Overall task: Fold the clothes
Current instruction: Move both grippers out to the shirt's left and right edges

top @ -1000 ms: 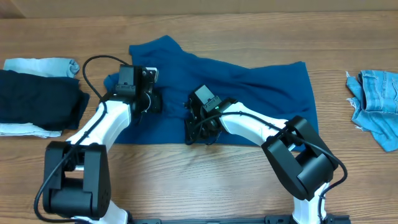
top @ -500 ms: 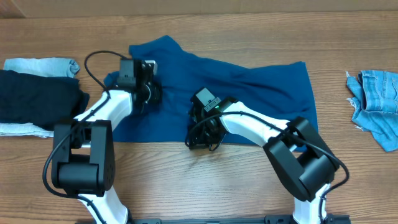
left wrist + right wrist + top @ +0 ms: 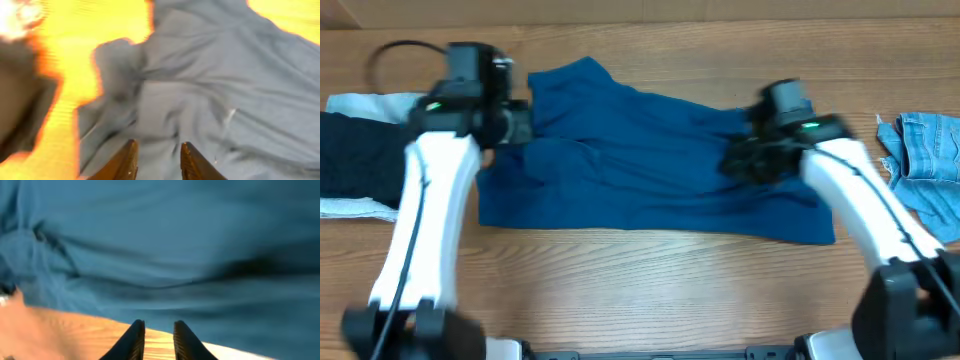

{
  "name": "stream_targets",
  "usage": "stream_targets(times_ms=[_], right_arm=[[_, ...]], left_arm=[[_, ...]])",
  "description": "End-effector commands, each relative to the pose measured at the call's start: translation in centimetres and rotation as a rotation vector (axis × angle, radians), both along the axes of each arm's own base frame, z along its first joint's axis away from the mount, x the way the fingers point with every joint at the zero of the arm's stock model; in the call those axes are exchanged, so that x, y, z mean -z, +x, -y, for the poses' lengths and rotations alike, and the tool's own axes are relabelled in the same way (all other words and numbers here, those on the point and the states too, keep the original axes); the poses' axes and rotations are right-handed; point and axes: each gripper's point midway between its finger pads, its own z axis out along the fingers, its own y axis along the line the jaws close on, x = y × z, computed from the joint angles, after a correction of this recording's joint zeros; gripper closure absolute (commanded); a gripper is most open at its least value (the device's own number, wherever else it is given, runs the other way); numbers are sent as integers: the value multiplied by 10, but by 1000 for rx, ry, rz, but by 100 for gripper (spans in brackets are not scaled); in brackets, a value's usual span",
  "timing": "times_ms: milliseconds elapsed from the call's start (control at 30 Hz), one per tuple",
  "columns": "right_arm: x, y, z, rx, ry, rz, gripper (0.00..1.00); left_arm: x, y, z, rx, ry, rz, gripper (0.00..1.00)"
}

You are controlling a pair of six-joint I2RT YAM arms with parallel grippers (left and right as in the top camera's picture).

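Blue knit is lying spread across the middle of the bench (image 3: 650, 290). The shirt (image 3: 650, 170) is resting flat at full width, its near hem running along the front and one corner poking up at the back left.

The arms are what is changing. A second ago both tools were crouching low over the near half of the shirt, the left one by the left sleeve area and the right one at the near hem around the middle. Now they are swinging wide apart, blurring with speed. The left tool (image 3: 520, 125) is hanging at the shirt's left edge and the right tool (image 3: 735, 162) over its right part.

Both are standing slightly open and carrying nothing. In the left wrist view the left tool (image 3: 159, 160) is showing a gap with only cloth below. In the right wrist view the right tool (image 3: 159, 337) is showing a narrow gap over bare wood, with cloth beyond.

The shirt's outline is looking much as it did, perhaps a little flatter at the left. This seems to be a release after some smoothing, with the arms probably heading to the outer ends for a fresh grasp. Most of the folding looks still to be done.

The dark garment (image 3: 360, 160) and the denim (image 3: 925, 165) are lying off at either end.
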Motion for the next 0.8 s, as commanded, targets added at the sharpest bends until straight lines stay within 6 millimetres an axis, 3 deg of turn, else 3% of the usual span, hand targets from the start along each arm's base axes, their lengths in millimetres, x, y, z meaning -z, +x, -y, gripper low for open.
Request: stream_targets(times_ms=[0, 100, 133, 267, 400, 467, 567, 767], right_arm=[[-23, 0, 64, 183, -7, 9, 68], [-16, -19, 107, 325, -20, -101, 75], [-13, -26, 126, 378, -46, -132, 75], [2, -46, 150, 462, -57, -208, 72], [35, -66, 150, 507, -45, -280, 71], [55, -75, 143, 505, -16, -301, 79], [70, -86, 139, 521, -12, -330, 82], [93, -81, 142, 537, -20, -266, 78]], left_arm=[[-37, -47, -53, -279, 2, 7, 63], [-23, -90, -77, -385, -9, -131, 67], [-5, -102, -77, -393, -34, -197, 69], [64, -122, -47, -285, -160, -330, 69], [118, -123, -43, -253, -175, -305, 67], [141, -123, -45, -253, -160, -276, 65], [158, -125, -46, -246, -145, -256, 66], [185, -138, -42, -241, -145, -254, 71]])
